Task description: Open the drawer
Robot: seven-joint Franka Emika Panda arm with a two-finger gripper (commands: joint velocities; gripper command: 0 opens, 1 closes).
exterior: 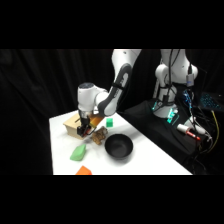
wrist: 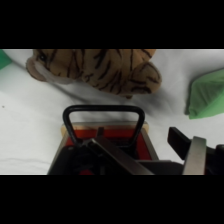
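The gripper (exterior: 86,128) is down at the front of the drawer (wrist: 105,142), and it is open, with hold of nothing. In the wrist view the dark handle (wrist: 104,111) arches just above the black linkage, with the reddish-orange front showing through the loop. The drawer sits in the tan wooden box (exterior: 74,123), which stands at the far left part of the white table (exterior: 150,162), directly under the arm's wrist.

Taking the box as the landmark: a striped tiger toy (wrist: 95,70) lies just in front of the drawer face, near the handle but apart from it. A black bowl (exterior: 118,146) rests beyond that, to the box's front right. One green block (exterior: 78,152) lies in front of the box, another (exterior: 109,121) just behind it on the right.

The step in hand looks like reaching or engaging the handle. Next comes a straight pull outward along the drawer's slide; the toy lies in that path and may get pushed
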